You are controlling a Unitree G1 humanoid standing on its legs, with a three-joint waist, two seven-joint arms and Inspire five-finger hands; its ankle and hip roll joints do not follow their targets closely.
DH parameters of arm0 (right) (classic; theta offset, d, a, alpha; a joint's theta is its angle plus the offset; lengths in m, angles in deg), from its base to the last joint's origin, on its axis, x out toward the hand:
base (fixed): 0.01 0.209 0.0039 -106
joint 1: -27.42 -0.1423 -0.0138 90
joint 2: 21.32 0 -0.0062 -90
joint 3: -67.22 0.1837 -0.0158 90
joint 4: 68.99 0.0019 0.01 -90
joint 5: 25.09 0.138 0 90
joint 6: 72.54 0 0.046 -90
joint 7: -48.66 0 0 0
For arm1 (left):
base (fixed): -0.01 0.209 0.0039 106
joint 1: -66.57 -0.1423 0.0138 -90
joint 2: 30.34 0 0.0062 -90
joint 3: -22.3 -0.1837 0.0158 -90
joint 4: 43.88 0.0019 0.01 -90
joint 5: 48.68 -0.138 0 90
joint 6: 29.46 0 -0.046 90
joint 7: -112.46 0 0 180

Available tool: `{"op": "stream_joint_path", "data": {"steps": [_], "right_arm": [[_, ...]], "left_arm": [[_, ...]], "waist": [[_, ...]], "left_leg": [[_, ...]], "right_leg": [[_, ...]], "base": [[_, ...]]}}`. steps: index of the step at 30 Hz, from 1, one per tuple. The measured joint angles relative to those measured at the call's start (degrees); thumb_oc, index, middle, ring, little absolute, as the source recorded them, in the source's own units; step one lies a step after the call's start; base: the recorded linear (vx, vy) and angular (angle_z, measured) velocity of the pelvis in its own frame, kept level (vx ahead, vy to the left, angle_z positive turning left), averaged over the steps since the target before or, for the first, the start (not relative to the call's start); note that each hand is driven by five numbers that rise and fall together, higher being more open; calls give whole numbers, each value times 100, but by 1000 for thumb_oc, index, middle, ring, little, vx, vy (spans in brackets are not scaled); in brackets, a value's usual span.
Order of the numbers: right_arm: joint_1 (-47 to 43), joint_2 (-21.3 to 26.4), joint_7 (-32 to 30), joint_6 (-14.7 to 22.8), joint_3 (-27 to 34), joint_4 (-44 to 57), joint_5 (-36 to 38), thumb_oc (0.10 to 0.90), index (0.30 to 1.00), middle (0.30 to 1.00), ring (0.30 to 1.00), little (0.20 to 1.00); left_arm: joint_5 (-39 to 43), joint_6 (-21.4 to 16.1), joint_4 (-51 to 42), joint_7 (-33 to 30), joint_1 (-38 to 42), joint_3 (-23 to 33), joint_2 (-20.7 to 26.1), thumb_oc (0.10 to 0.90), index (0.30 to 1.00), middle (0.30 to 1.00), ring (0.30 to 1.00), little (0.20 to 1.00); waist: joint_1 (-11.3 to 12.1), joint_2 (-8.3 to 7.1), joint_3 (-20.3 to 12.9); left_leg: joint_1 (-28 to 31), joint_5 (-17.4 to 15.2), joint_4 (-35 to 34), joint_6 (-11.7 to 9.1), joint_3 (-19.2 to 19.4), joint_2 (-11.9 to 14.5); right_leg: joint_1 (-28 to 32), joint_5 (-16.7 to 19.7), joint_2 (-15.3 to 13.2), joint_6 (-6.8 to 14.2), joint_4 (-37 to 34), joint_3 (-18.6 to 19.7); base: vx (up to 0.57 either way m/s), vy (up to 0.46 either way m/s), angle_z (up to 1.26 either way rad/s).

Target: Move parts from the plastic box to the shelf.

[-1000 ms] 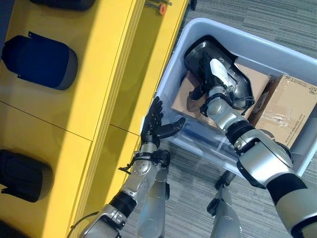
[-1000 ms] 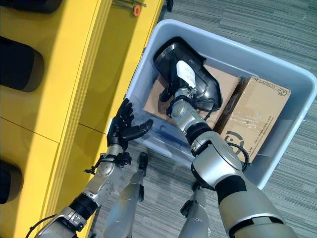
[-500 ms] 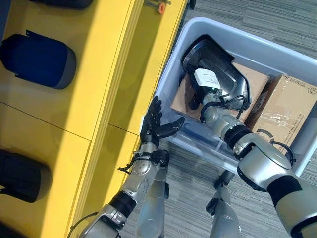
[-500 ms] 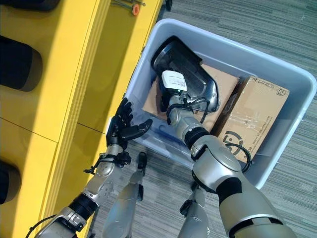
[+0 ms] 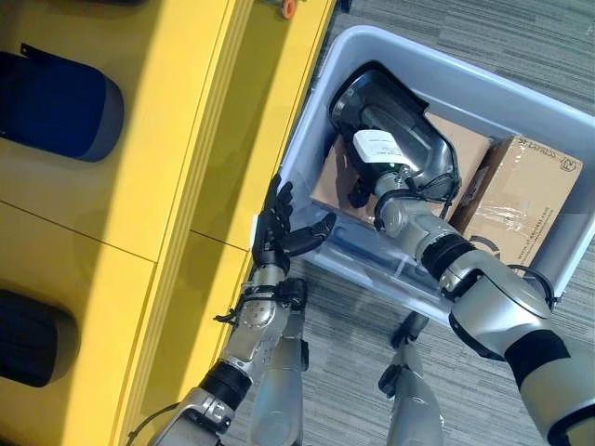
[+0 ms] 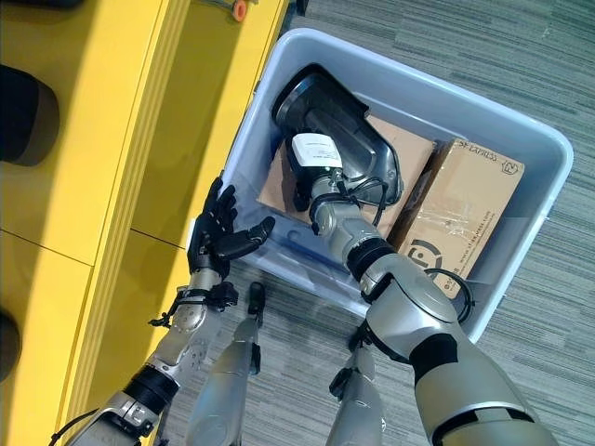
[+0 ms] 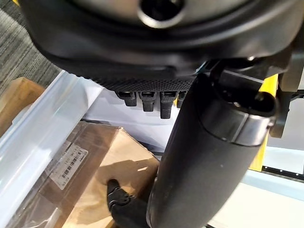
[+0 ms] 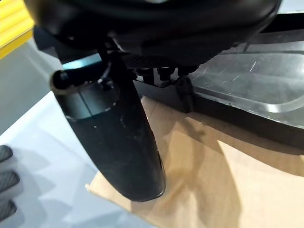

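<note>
The pale blue plastic box (image 5: 302,153) stands to the right of the yellow shelf (image 5: 186,139). A large glossy black part (image 5: 395,116) lies in its far left corner, on flat brown cardboard (image 5: 333,178). My right hand (image 5: 364,189) is inside the box at the part's near edge, open. Its fingers (image 8: 164,73) meet that edge and its thumb (image 8: 114,137) sticks out over the cardboard. My left hand (image 5: 274,232) hovers open, fingers spread, over the box's near left corner.
A taped cardboard carton (image 5: 521,195) fills the right half of the box. On the shelf lie a dark blue part (image 5: 56,107) and a black one (image 5: 28,339); a small orange item (image 5: 288,7) sits at its far edge. Grey carpet (image 5: 521,37) surrounds the box.
The view has shifted a little. My right hand has slid left along the black part toward its near edge. The part and the left hand have stayed where they were.
</note>
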Motion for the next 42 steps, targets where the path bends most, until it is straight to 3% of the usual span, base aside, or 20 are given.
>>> {"op": "stream_joint_path", "data": {"steps": [13,25,35,42], "right_arm": [[314,358,235,113,-34,619,-60,900,1000,1000,1000,1000],[571,655,445,286,-39,1094,-234,900,1000,1000,1000,1000],[897,1139,774,492,-224,1840,-444,900,1000,1000,1000,1000],[1100,1816,1108,740,-488,2482,-466,900,1000,1000,1000,1000]], "left_arm": [[-7,-12,-143,5,-43,243,183,900,1000,1000,1000,1000],[-180,-75,-167,5,-121,387,203,900,1000,1000,1000,1000],[-223,-88,-324,39,-243,596,215,900,1000,1000,1000,1000],[-225,-86,-369,67,-281,678,222,900,1000,1000,1000,1000]], "waist": [[-187,-219,123],[-293,-295,163],[-410,-408,223],[-438,-442,236]], "left_leg": [[1,3,98,6,53,14],[1,7,114,10,84,27],[1,6,148,10,82,33],[1,6,160,10,83,40]], "right_leg": [[-87,19,-8,-25,122,148],[-98,21,-6,-28,148,164],[-98,24,-7,-32,180,171],[-99,26,-1,-35,193,175]], "base": [[-7,-4,-2],[0,0,0],[0,0,0],[0,0,0]]}}
